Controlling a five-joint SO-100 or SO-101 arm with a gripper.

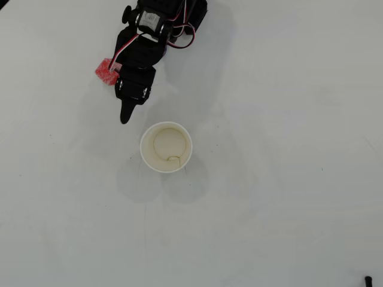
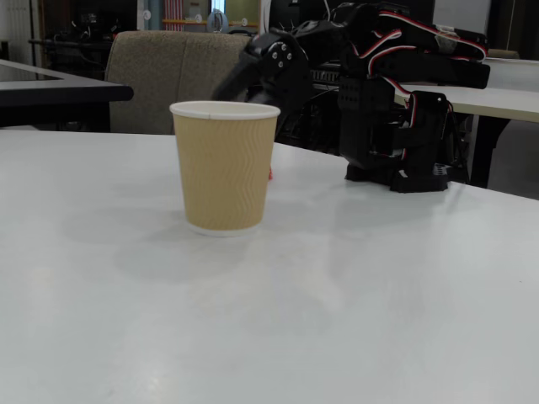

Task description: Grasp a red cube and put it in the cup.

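Note:
The red cube lies on the white table at the upper left, next to my black gripper and partly under it. In the fixed view only a sliver of the cube shows behind the cup. The cup stands upright and empty just below and to the right of the fingertips; in the fixed view its ribbed wall is tan with a white rim. My gripper points past the cup, raised above the table, and narrows to a single tip with nothing held. It also shows in the fixed view.
The arm's base and red-white cables stand at the far side of the table. A chair back and other desks are behind it. A small dark thing sits at the bottom right corner.

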